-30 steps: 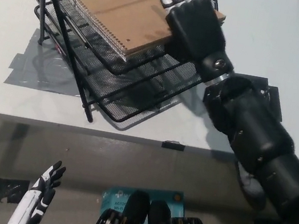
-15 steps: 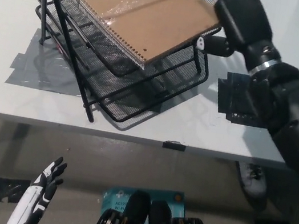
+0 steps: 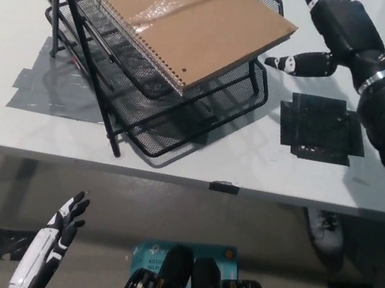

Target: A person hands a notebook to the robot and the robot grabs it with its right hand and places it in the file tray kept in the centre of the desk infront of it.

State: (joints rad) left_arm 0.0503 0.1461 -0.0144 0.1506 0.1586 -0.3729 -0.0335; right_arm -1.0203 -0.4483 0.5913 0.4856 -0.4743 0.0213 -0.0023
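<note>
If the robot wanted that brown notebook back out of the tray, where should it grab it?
Probably the corner of the notebook that overhangs the file tray, coming from the right hand side: that edge juts free, while the spiral edge faces the other way.

- Notebook (image 3: 188, 20) — brown cover, spiral-bound — lies on top tier of file tray (image 3: 144, 98).
- Right hand (image 3: 335, 31) just right of tray, fingers spread, empty.
- Left hand (image 3: 51, 246) hangs well below tray, fingers apart.

Right hand (image 3: 340, 28) open; left hand (image 3: 56, 239) low.
</note>
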